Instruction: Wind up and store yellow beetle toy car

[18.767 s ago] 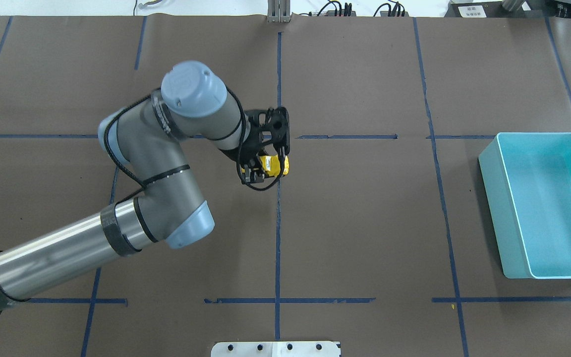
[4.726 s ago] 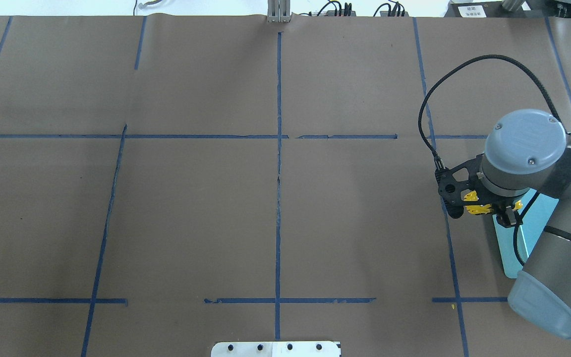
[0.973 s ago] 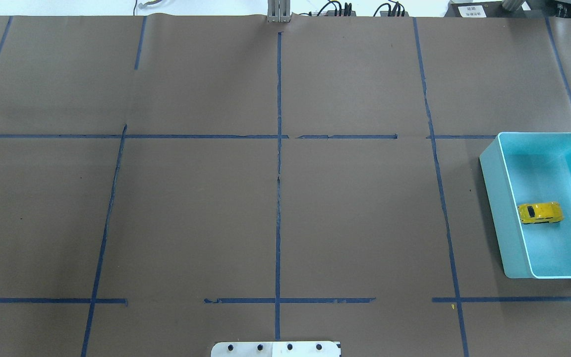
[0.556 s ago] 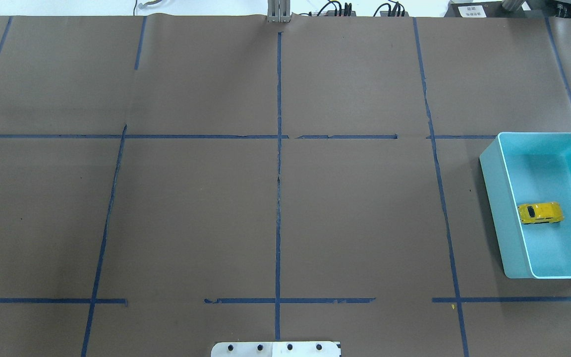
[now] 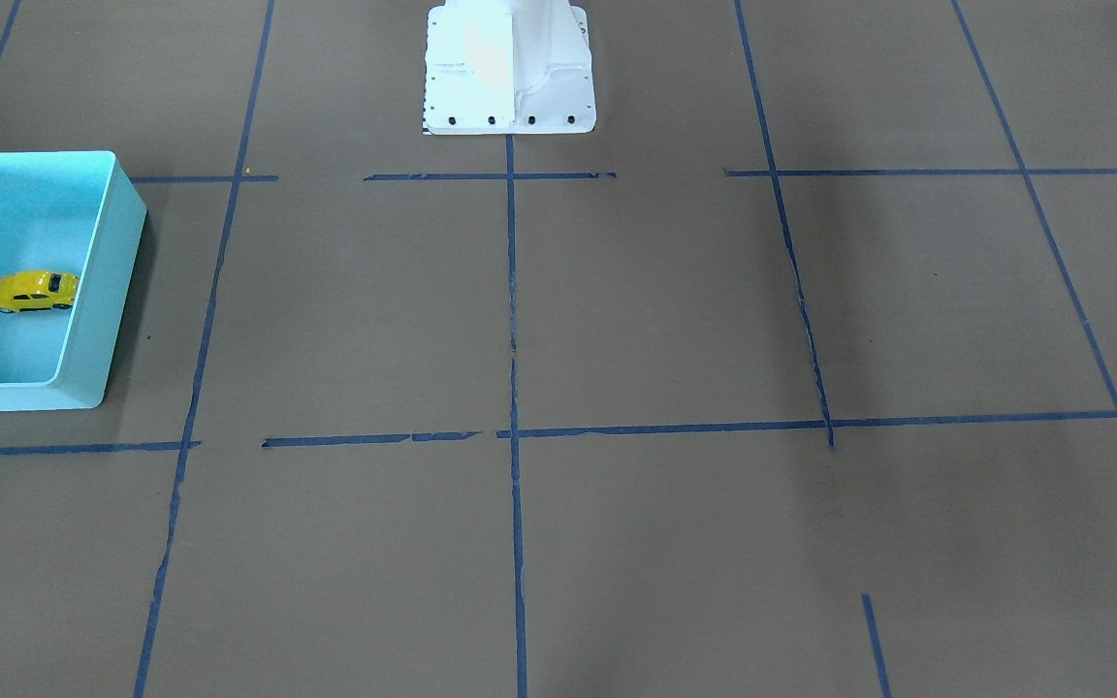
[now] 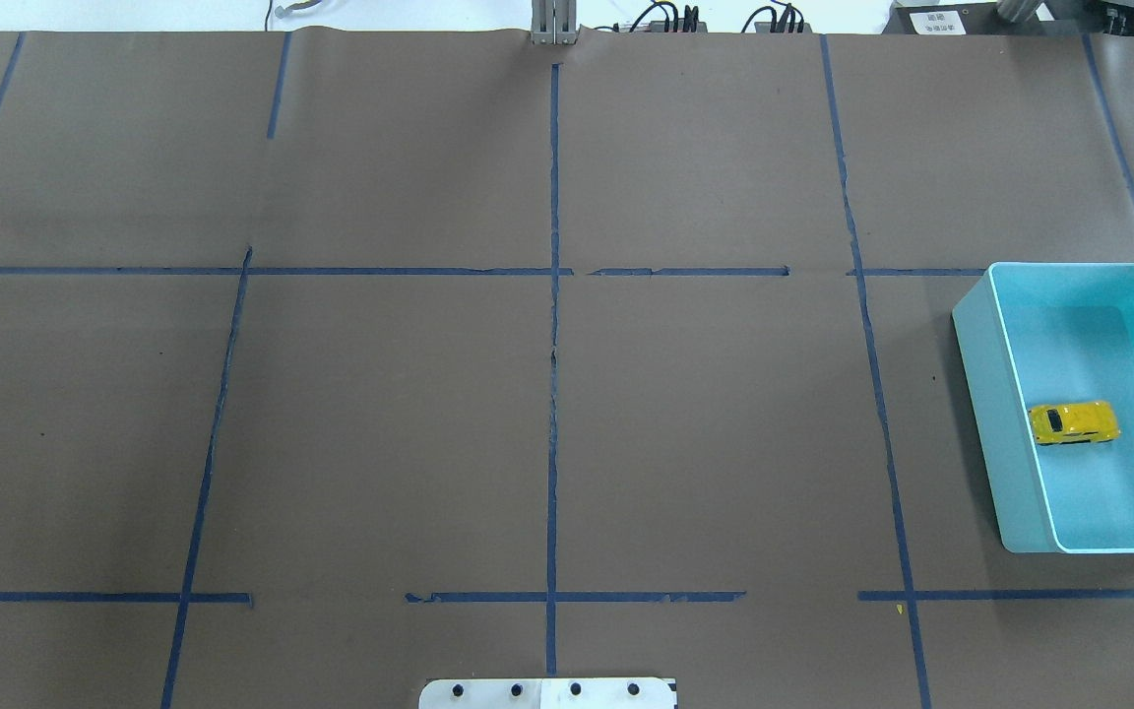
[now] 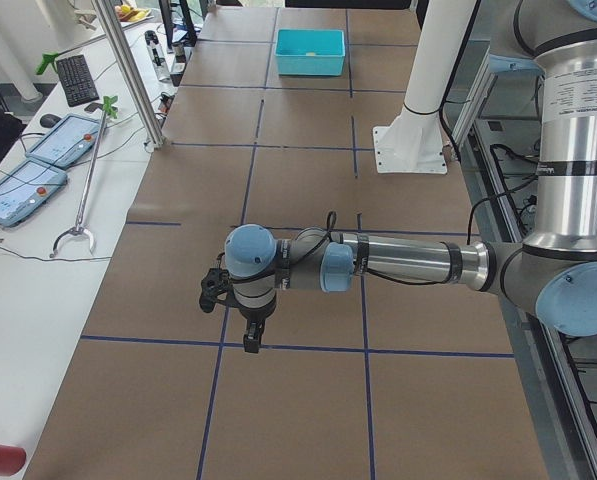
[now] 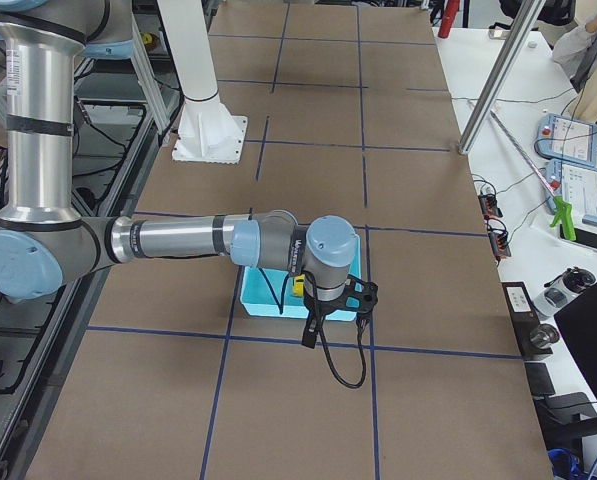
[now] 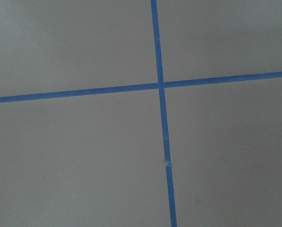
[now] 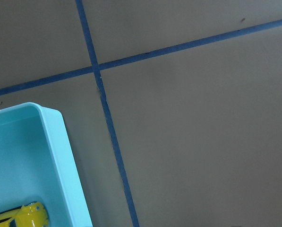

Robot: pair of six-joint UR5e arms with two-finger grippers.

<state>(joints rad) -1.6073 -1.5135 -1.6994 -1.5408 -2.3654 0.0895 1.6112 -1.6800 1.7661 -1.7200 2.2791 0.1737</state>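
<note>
right fingers [image 8: 308, 336] state cannot tell, near bin [image 6: 1000, 423] | left fingers [image 7: 250, 340] cannot tell, well apart | car [image 6: 1074, 422] inside bin, long axis along worktop [image 6: 705, 414] length, judged stored

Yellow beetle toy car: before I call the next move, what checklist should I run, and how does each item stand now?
1. The yellow beetle toy car sits inside the turquoise bin: ok.
2. The car is upright on its wheels on the bin floor: ok.
3. Nothing grips or touches the car: ok.
4. The left claw is open: cannot tell, side view only.
5. The right claw is open: cannot tell, side view only.
6. The car's spring is wound: cannot tell.
</note>
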